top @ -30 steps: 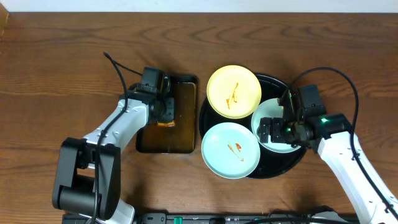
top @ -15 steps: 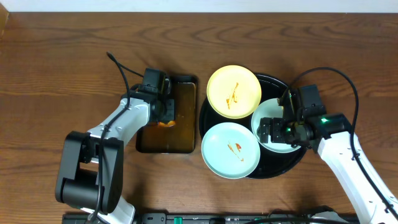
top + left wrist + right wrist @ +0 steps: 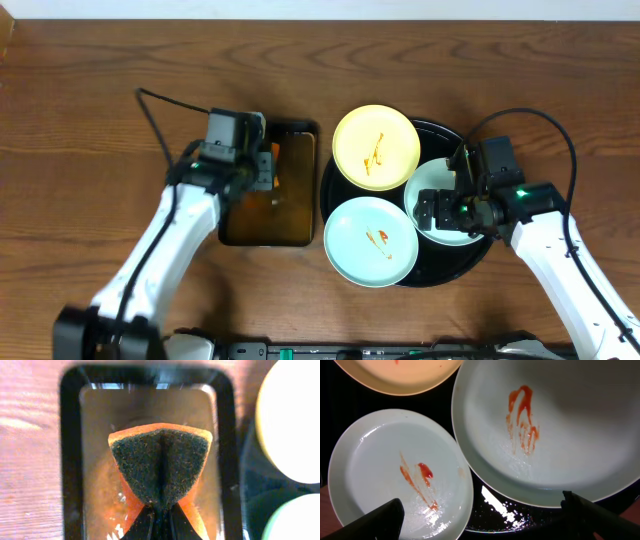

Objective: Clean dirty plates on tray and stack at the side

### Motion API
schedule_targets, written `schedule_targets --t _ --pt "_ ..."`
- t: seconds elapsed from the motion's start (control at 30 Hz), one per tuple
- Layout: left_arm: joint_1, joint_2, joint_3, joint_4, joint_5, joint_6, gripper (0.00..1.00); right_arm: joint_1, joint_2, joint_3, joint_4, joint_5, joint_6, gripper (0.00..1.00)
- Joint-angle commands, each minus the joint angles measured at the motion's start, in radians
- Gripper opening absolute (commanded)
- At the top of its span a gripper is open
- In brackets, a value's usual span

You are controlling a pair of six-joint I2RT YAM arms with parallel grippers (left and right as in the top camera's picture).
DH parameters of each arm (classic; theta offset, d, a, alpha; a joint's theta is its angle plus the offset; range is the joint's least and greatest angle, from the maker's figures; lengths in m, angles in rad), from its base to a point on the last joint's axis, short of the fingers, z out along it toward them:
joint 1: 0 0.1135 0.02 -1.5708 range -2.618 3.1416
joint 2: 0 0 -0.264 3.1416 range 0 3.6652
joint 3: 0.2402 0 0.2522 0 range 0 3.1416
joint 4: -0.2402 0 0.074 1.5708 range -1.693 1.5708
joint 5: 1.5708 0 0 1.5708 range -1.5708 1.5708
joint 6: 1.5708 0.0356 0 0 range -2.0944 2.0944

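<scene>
Three dirty plates lie on the round black tray (image 3: 482,252): a pale yellow one (image 3: 376,147) at the back, a mint one (image 3: 371,241) at the front left, and a third (image 3: 432,186) partly under my right gripper (image 3: 446,212). All three carry orange-red smears. In the right wrist view the two mint plates (image 3: 375,475) (image 3: 570,435) sit below my open right gripper (image 3: 482,515), whose fingers hold nothing. My left gripper (image 3: 161,510) is shut on an orange sponge (image 3: 185,460) with a dark scouring face, pinched into a fold over the brown pan (image 3: 70,460).
The rectangular dark brown pan (image 3: 240,236) sits left of the tray, wet inside. Bare wooden table (image 3: 90,120) surrounds it on the left and at the back. The right arm's cable (image 3: 560,130) loops over the tray's right side.
The left jaws closed on the sponge, and the left arm swung so that its wrist sits farther left over the pan. The right arm and plates have not moved.
</scene>
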Motion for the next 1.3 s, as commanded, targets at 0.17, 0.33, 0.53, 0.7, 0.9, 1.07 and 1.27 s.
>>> schedule_targets --t 0.17,0.33,0.53,0.7,0.9,1.07,1.27 --pt "0.000 -0.144 0.000 0.080 -0.005 0.000 0.07 0.008 -0.008 0.018 -0.002 0.005 -0.005 0.99" --pt "0.000 -0.219 0.000 0.180 -0.005 0.003 0.08 0.008 -0.008 0.018 -0.004 0.005 -0.005 0.99" --pt "0.000 -0.268 0.000 0.239 -0.005 0.003 0.08 0.008 -0.008 0.018 -0.005 0.005 -0.005 0.99" --pt "0.000 -0.290 0.000 0.299 -0.005 0.003 0.08 0.008 -0.008 0.018 -0.005 0.005 -0.005 0.99" --pt "0.000 -0.306 0.000 0.328 -0.005 0.003 0.07 0.008 -0.008 0.018 -0.005 0.005 -0.005 0.99" --pt "0.000 -0.318 0.000 0.346 -0.005 0.003 0.07 0.008 -0.008 0.018 -0.005 0.005 -0.005 0.99" --pt "0.000 -0.326 0.000 0.365 -0.005 0.003 0.07 0.008 -0.008 0.018 -0.005 0.005 -0.005 0.99"
